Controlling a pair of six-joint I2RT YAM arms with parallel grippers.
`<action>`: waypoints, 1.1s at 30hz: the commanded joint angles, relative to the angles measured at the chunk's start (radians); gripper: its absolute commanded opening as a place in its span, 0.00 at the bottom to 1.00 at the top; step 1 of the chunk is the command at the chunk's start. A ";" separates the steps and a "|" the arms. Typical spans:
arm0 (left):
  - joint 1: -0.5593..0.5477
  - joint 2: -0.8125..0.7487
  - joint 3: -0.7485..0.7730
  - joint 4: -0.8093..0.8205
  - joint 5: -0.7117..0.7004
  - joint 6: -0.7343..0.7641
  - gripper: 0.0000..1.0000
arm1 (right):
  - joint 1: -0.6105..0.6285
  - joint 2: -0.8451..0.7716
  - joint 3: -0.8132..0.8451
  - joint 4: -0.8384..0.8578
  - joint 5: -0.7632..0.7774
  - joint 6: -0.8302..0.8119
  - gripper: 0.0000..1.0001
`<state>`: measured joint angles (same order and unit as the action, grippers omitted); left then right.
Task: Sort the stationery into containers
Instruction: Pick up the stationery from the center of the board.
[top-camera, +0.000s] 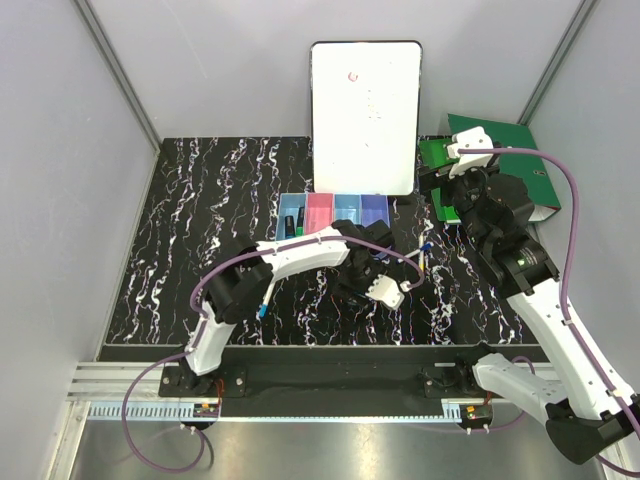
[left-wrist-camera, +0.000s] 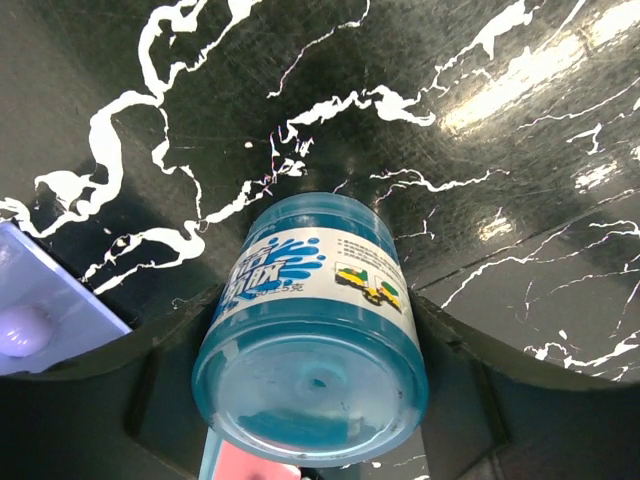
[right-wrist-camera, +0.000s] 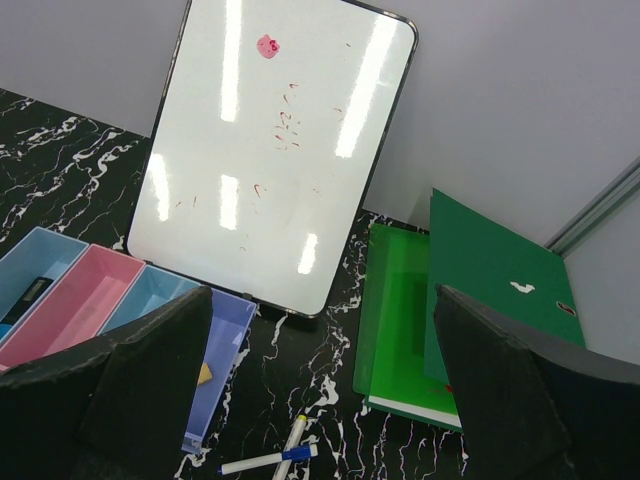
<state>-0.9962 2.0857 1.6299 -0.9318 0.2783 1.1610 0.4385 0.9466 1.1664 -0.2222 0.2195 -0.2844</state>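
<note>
While your left arm folds low across the table (top-camera: 190, 200), elbow out toward 9 o'clock and forearm running back toward 3, the left end effector (top-camera: 378, 288) sits near the table's middle, just at 5 o'clock of the bins (top-camera: 333, 213). In its wrist view you see the blue jar (left-wrist-camera: 315, 340) lodged between the fingers (left-wrist-camera: 170, 390), base toward the camera, with the marbled top behind it. The fingers flank it closely on both sides and clamp it.

Your right arm stands tall from its base at 5 o'clock and reaches toward 1 o'clock. The right end effector (right-wrist-camera: 320, 400) is held high near the binder (right-wrist-camera: 480, 290), its fingers spread wide with nothing between them. It looks down on the whiteboard (right-wrist-camera: 270, 150) standing against the back wall at 12 o'clock, the four bins in a row at its foot.

A dark marker (right-wrist-camera: 28, 295) lies in the leftmost blue bin and a tan block (right-wrist-camera: 205, 373) in the purple one. Two pens (right-wrist-camera: 272, 460) lie on the table at 3 o'clock of the bins, and another pen (top-camera: 262, 302) lies by your left elbow.
</note>
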 joint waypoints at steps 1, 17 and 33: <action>-0.005 -0.007 0.012 -0.024 -0.041 0.020 0.59 | -0.006 -0.016 0.026 0.041 0.009 -0.002 1.00; 0.008 -0.248 -0.065 0.141 -0.083 -0.221 0.00 | -0.007 -0.049 0.015 -0.043 -0.023 0.033 1.00; 0.010 -0.869 -0.599 1.042 -0.344 -0.343 0.00 | -0.007 -0.045 0.131 -0.282 -0.509 0.224 1.00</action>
<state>-0.9901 1.2999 1.0843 -0.3107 0.0353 0.8589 0.4343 0.8898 1.2266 -0.3897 0.0189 -0.1558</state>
